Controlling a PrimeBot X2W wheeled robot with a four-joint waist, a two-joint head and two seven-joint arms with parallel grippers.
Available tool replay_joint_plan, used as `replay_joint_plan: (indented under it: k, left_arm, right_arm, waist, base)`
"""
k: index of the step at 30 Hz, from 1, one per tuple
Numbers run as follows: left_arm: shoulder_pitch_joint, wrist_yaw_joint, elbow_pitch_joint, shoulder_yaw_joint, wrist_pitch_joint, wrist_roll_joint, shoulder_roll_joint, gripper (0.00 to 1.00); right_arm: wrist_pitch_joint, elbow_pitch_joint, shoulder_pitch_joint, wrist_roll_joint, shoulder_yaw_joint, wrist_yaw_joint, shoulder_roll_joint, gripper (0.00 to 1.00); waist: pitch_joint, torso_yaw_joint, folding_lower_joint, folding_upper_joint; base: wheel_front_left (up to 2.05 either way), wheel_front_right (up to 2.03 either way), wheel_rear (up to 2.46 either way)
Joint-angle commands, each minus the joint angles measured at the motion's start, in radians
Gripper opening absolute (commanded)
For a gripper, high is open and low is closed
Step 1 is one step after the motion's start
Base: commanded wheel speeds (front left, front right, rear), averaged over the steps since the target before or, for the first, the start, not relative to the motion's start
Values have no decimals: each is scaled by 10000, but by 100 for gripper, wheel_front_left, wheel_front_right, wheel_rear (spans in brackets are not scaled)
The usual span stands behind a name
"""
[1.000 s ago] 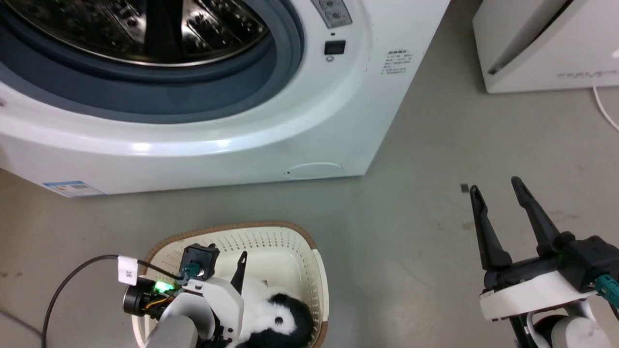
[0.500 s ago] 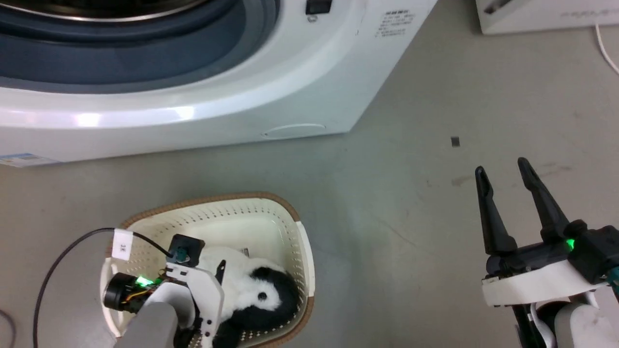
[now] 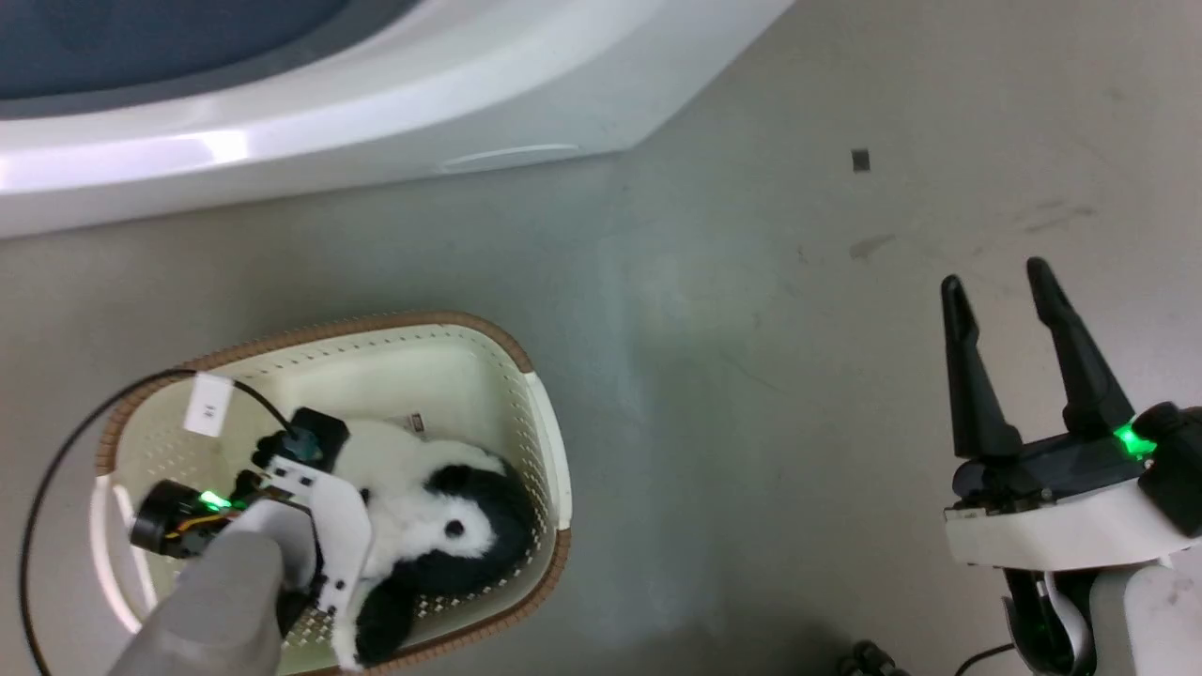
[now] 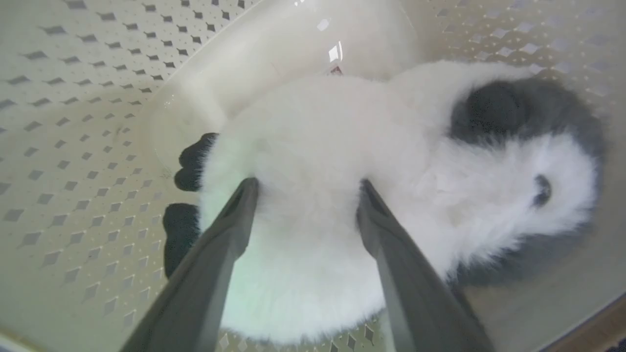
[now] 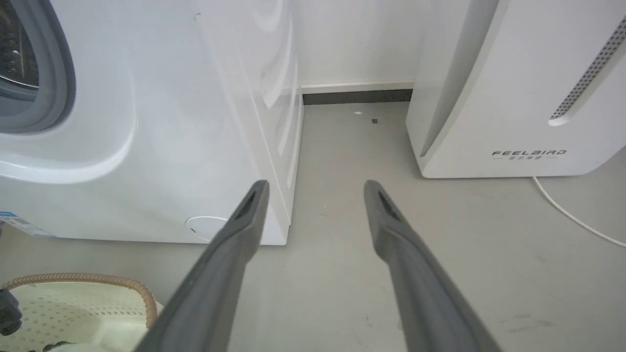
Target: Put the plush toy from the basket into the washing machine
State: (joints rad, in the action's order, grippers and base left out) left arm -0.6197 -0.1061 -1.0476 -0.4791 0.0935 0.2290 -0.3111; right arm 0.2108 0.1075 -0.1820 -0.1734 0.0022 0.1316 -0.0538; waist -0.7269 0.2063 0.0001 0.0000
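The plush toy (image 3: 427,512) lies inside the basket (image 3: 394,324), which stands on the floor (image 3: 732,376) at about 8 o'clock in the head view. The toy's head and small dark eye are toward the basket's 4 o'clock end. The left tool (image 4: 305,188) reaches down into the basket. It is released, and its two fingers (image 4: 230,234) are spread apart with their tips still above the white fur of the toy's body. The washing machine (image 3: 376,94) fills the 11 to 12 o'clock edge of the head view, well apart from the basket. The right tool (image 3: 993,274) hangs at 4 o'clock above bare floor, also released and grasping nothing, with its fingers pointing toward 12 o'clock. Its wrist view looks past the washer's corner to a white unit (image 5: 513,98) marked FEELBIRD at 2 o'clock.
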Motion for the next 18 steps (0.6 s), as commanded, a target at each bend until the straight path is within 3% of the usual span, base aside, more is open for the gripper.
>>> replay_joint_plan:
  k: [1,14,15,18]
  left_arm:
    - [-311,-34,-278,-101,32,132,-144,100]
    - [-1429,-167,-1709,-1038,424,378,-936,100]
    - [-1482,-180,-1818,-1100,525,441,-953,0]
    - [-1599,-216,-2129,-1375,657,667,-942,0]
  right_arm:
    - [107,87,-225,-201,-14,-8,29,100]
    - [377,241,-630,-715,-45,-9,34,100]
    - [398,247,-667,-750,-41,-9,34,100]
    - [461,256,-767,-826,-30,-9,35,100]
  waist:
    - [-331,209,-1,0]
    - [-1565,733,-1,0]
    - [-1637,757,-1,0]
    - [-1814,811,-1,0]
  base:
    - [0,0,0]
    - [0,0,0]
    - [0,0,0]
    - [0,0,0]
